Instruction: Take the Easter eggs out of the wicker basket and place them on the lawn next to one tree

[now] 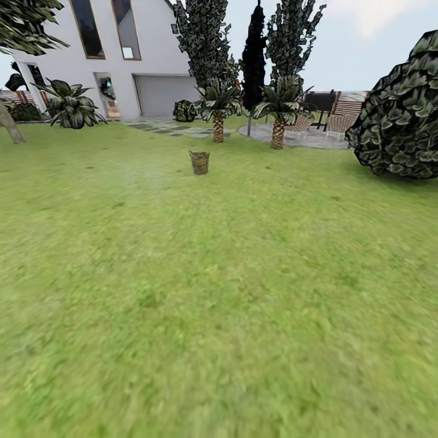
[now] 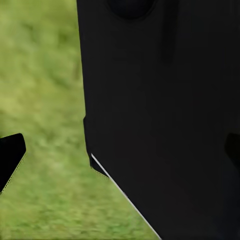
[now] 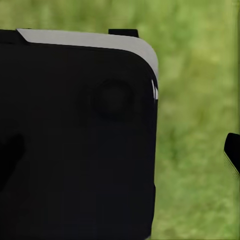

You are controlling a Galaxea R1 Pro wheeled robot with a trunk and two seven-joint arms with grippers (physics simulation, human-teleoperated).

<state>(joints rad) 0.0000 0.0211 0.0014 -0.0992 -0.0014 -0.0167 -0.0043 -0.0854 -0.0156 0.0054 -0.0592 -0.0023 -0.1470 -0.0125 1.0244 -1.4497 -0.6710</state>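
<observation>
Mottled green lawn [image 1: 219,292] fills the head view from the near edge to a white house [image 1: 121,55] at the far side of the garden. Wicker basket [image 1: 199,162]: standing upright on the grass, well away from the camera, alone in open turf; its contents cannot be made out at this range. Just beyond the basket stand two short palms [image 1: 218,115] with scaly trunks, one nearly straight behind it and one further right, and past them a grey paved patch [image 1: 298,137]. Tall dark trees [image 1: 204,42] rise behind the palms. Right of the basket, well apart, sits a large dark rounded bush [image 1: 401,115]. Left of the basket, at the picture's edge, a leaning trunk [image 1: 9,125] meets the grass.

Left wrist view: dark robot body [image 2: 160,110] over blurred grass, with one black fingertip [image 2: 10,157] at the edge; opening cannot be judged. Right wrist view: likewise a black casing [image 3: 75,140] and one fingertip [image 3: 232,150] over grass; state indeterminate.
</observation>
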